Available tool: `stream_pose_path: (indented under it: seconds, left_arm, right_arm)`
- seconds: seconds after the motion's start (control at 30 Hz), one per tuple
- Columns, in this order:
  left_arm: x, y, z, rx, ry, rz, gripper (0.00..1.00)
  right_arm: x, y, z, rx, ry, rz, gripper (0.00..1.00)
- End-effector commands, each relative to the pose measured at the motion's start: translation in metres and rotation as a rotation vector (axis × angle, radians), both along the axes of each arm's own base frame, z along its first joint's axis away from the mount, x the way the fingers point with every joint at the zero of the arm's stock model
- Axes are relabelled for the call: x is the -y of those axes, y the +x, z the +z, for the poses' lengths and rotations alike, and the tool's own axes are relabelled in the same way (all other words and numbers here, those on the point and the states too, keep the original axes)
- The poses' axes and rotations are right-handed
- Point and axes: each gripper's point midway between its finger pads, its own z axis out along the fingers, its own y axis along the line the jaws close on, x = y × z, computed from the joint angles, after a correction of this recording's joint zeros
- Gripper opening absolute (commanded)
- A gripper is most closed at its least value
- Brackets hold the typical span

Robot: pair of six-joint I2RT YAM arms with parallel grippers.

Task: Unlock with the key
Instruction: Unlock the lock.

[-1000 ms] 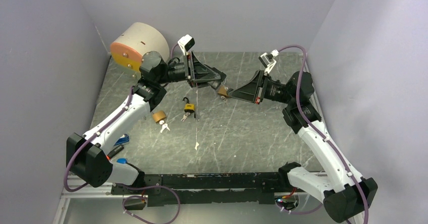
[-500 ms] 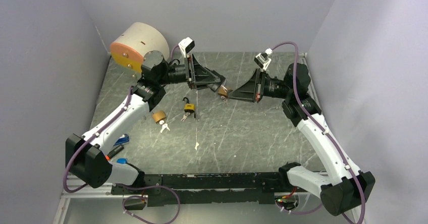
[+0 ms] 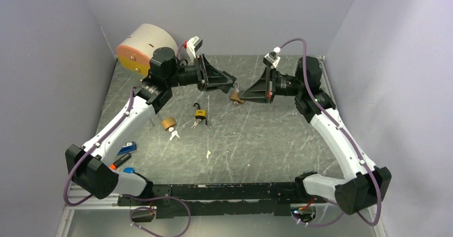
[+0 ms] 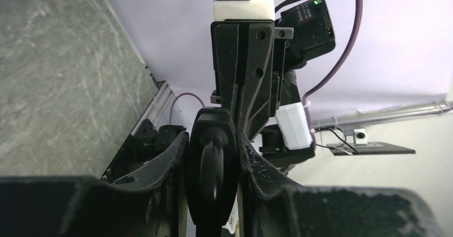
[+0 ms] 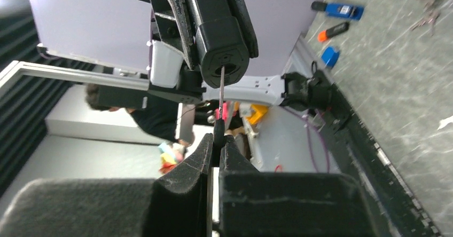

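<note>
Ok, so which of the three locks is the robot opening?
Look over the grey table, where the two arms meet. The lock sits in the left pincer, with the right pincer poking a key into it. It's the only one in the air; the black-and-yellow lock and the brass lock lie on the table.
</note>
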Motion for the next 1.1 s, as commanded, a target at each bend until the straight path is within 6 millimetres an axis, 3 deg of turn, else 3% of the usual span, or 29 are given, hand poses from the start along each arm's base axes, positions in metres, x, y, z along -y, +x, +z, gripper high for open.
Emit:
stream_pose_path:
  seconds: [0.0, 0.2, 0.4, 0.57, 0.7, 0.93, 1.07]
  left_arm:
    - [0.014, -0.079, 0.008, 0.062, 0.023, -0.303, 0.02]
    - [0.008, -0.097, 0.016, 0.107, -0.012, -0.395, 0.03]
    - [0.003, -0.1, 0.022, 0.109, -0.003, -0.39, 0.03]
    - [0.0, -0.098, 0.029, 0.099, -0.018, -0.379, 0.02]
    - [0.001, -0.099, 0.047, 0.083, -0.087, -0.39, 0.03]
    - [0.003, -0.097, 0.066, 0.01, -0.135, -0.381, 0.02]
    - [0.003, -0.095, 0.064, -0.005, -0.121, -0.368, 0.02]
  right_arm:
    - [-0.014, 0.025, 0.026, 0.026, 0.083, -0.033, 0.0]
    - [-0.016, 0.02, 0.016, 0.058, 0.093, 0.049, 0.0]
    - [-0.01, 0.021, -0.016, 0.199, -0.023, 0.054, 0.0]
    - [-0.005, 0.001, -0.013, 0.292, 0.01, 0.116, 0.0]
    - [-0.001, -0.01, -0.015, 0.327, -0.008, 0.135, 0.0]
    - [0.001, -0.013, -0.004, 0.301, 0.007, 0.073, 0.0]
    - [0.001, -0.015, 0.002, 0.255, 0.036, 0.052, 0.0]
